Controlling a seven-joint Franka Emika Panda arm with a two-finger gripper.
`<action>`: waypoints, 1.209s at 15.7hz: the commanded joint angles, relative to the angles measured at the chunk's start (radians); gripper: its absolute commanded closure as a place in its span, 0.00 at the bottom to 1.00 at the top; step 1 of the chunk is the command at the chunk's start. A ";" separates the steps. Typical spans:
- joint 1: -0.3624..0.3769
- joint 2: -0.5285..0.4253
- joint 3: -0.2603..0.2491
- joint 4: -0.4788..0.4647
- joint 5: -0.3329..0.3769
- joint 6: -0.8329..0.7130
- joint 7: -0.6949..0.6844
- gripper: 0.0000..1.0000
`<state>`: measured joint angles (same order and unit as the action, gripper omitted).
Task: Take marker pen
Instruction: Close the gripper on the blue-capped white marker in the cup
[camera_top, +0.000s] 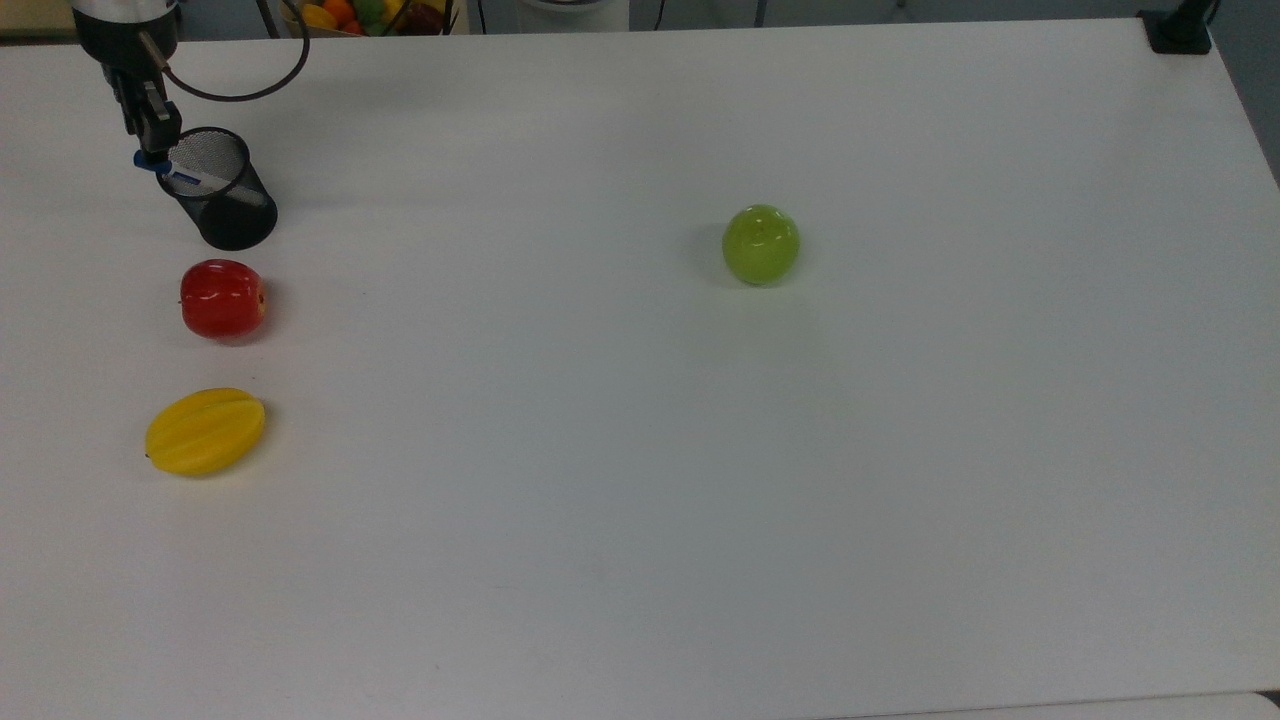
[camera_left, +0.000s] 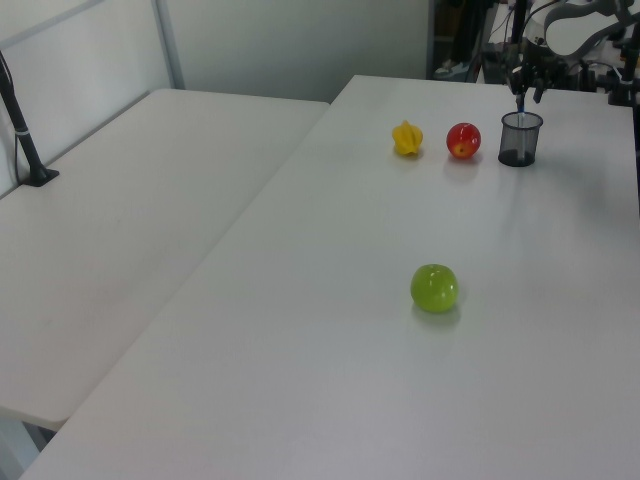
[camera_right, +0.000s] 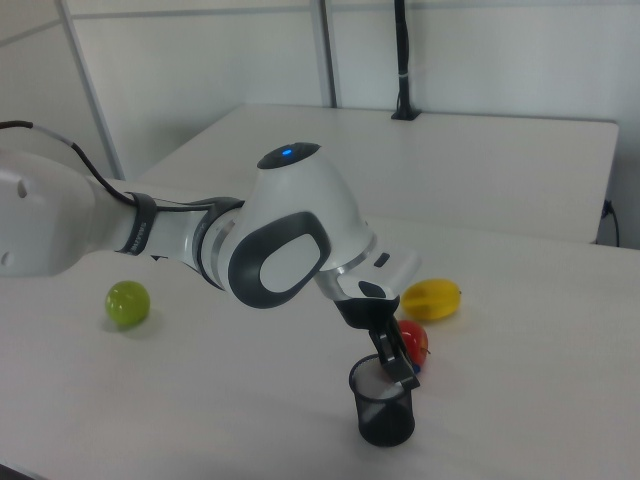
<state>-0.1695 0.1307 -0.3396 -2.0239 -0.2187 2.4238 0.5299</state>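
The marker pen (camera_top: 190, 179), white with a blue cap, leans in a black mesh cup (camera_top: 228, 203) at the top view's far left. Its cap sticks out over the cup's rim. My gripper (camera_top: 150, 125) is down around that cap and is closing. In the left view the gripper (camera_left: 527, 88) stands over the cup (camera_left: 519, 140) with its fingers apart, and the marker pen (camera_left: 520, 108) rises between them. In the right view the gripper (camera_right: 398, 368) points down at the rim of the cup (camera_right: 382, 405).
A red apple (camera_top: 222, 298) and a yellow star fruit (camera_top: 205, 431) lie in a row near the cup. A green apple (camera_top: 761, 244) sits alone mid-table. A bin of fruit (camera_top: 365, 14) stands past the table's far edge. A second table (camera_left: 120, 230) adjoins in the left view.
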 joint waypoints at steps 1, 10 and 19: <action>-0.002 0.000 -0.010 -0.015 -0.015 0.029 -0.034 0.58; -0.002 0.004 -0.010 -0.015 -0.015 0.032 -0.037 0.92; 0.004 -0.017 -0.010 -0.007 -0.011 0.020 -0.036 1.00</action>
<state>-0.1701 0.1388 -0.3451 -2.0206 -0.2189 2.4265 0.5116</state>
